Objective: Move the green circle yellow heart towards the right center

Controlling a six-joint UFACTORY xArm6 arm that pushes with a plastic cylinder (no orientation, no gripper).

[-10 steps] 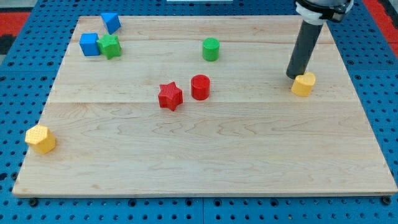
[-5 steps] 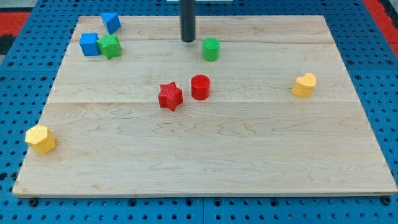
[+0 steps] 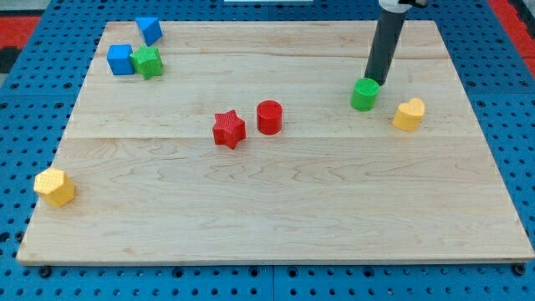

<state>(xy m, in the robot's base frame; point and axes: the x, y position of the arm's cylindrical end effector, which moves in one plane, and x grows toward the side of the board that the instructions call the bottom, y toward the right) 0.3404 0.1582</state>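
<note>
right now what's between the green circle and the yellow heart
Nothing: in the camera view only bare wood separates the green circle from the yellow heart. My tip sits at the circle's top edge, outside that gap.

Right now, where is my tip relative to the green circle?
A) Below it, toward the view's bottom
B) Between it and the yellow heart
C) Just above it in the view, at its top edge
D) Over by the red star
C: my tip sits at the top edge of the green circle, with the yellow heart apart to the view's right.
</note>
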